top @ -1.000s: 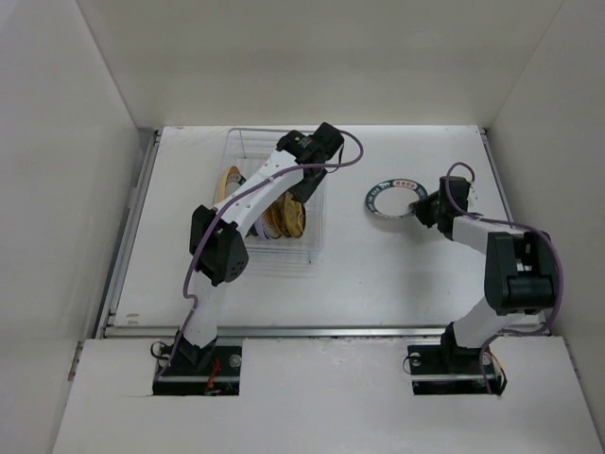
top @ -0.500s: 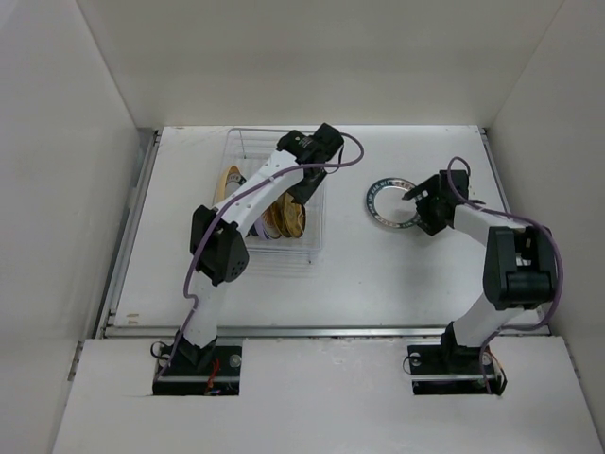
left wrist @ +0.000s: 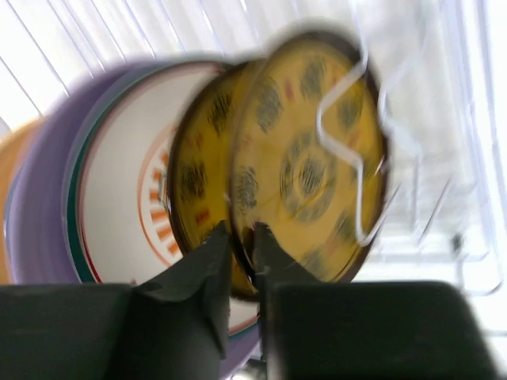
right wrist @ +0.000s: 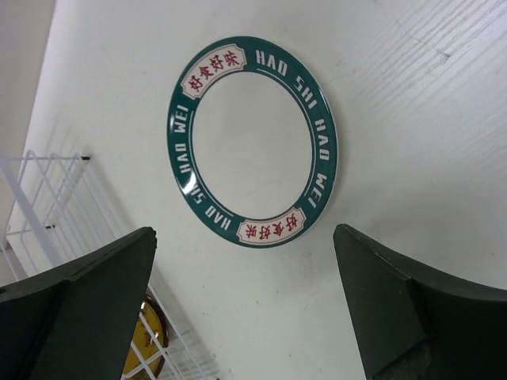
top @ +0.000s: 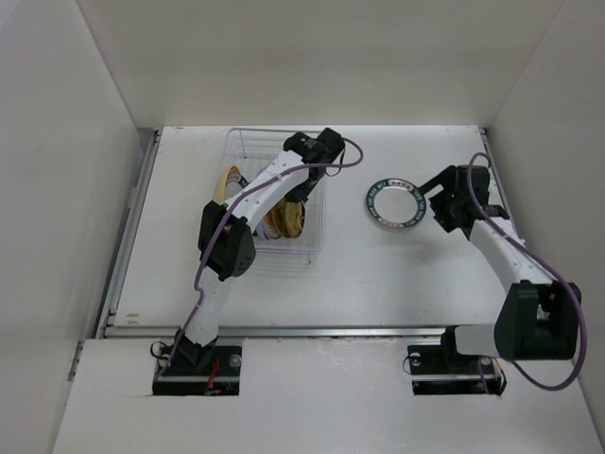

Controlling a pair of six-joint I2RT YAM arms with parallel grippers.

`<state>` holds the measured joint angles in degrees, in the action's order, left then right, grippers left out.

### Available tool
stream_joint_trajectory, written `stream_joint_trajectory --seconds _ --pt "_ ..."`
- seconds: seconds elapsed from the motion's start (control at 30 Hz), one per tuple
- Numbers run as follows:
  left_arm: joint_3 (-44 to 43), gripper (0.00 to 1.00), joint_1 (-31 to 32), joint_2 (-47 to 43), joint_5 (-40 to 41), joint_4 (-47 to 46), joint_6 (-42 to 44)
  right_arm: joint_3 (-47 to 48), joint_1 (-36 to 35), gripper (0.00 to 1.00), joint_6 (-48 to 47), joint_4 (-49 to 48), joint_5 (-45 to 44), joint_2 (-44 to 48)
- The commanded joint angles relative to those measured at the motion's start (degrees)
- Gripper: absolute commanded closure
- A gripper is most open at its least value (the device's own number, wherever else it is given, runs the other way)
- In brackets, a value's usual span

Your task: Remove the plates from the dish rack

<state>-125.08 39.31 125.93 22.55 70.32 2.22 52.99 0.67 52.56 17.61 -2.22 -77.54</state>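
The white wire dish rack (top: 244,142) stands at the back left of the table, with several plates upright in it. In the left wrist view my left gripper (left wrist: 242,245) is shut on the lower rim of a gold-brown patterned plate (left wrist: 309,158). Behind that plate stand a white plate with red marks (left wrist: 119,198) and a lavender plate (left wrist: 32,222). A white plate with a dark green rim (top: 393,204) lies flat on the table to the right of the rack. My right gripper (top: 440,203) is wide open just right of it, touching nothing; from the right wrist the green-rimmed plate (right wrist: 253,142) lies beyond the open gripper (right wrist: 245,301).
White walls close in the table on the left, back and right. A metal rail (top: 132,227) runs along the table's left edge. A corner of the rack (right wrist: 40,198) shows in the right wrist view, left of the green-rimmed plate.
My right gripper opened, let go of the green-rimmed plate and drew back to the right. My left gripper's jaws closed on the gold-brown plate in the rack.
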Motion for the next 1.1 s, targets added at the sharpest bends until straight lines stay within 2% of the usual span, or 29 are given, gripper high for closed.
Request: stream_joint_trajectory --seconds 0.0,0.03,0.2,0.27,0.43,0.6,0.7,0.73,0.9,0.97,1.07 --pt "-2.5 0.96 -0.1 1.9 -1.6 2.6 -1.8 -0.9 -0.9 0.00 -2.4 2.7 -2.5 5.4" --pt "-3.4 1.00 -0.7 1.9 -0.1 3.5 -2.3 -0.9 -0.9 0.00 -3.2 3.4 -2.5 6.5" --pt "-8.8 1.00 -1.3 -0.9 1.2 6.3 -4.7 -0.3 -4.8 0.00 -8.4 3.9 -1.4 12.6" --pt "-9.3 1.00 -0.7 -5.4 2.5 4.4 -4.7 -0.3 -6.2 0.00 -13.1 2.4 1.4 15.3" --pt "-9.3 1.00 0.4 -16.7 5.7 -3.2 -2.3 -0.3 -10.0 0.00 -20.4 -3.1 19.2 18.1" --pt "-7.9 1.00 1.6 -21.4 7.0 -8.4 -1.5 -3.9 -13.3 0.00 -21.5 -10.2 28.1 18.1" --pt "-7.3 1.00 1.6 -22.1 -0.6 -7.7 -3.4 -6.2 -15.8 0.00 -19.3 -16.4 30.0 18.1" --pt "-7.3 1.00 1.0 -22.1 -9.4 -6.4 -3.9 -6.8 -15.8 0.00 -17.9 -18.1 30.7 18.1" --pt "-5.8 1.00 -1.3 -19.6 -30.6 -4.7 -4.2 -10.0 -17.6 0.01 -13.6 -28.5 33.0 17.3" --pt "-5.1 1.00 -1.8 -18.7 -38.9 -4.1 -2.7 -10.5 -17.6 0.01 -12.4 -29.1 33.0 15.6" --pt "-4.4 1.00 -1.8 -18.7 -44.1 -4.1 -2.0 -10.5 -18.9 0.06 -10.9 -31.5 33.6 12.9"
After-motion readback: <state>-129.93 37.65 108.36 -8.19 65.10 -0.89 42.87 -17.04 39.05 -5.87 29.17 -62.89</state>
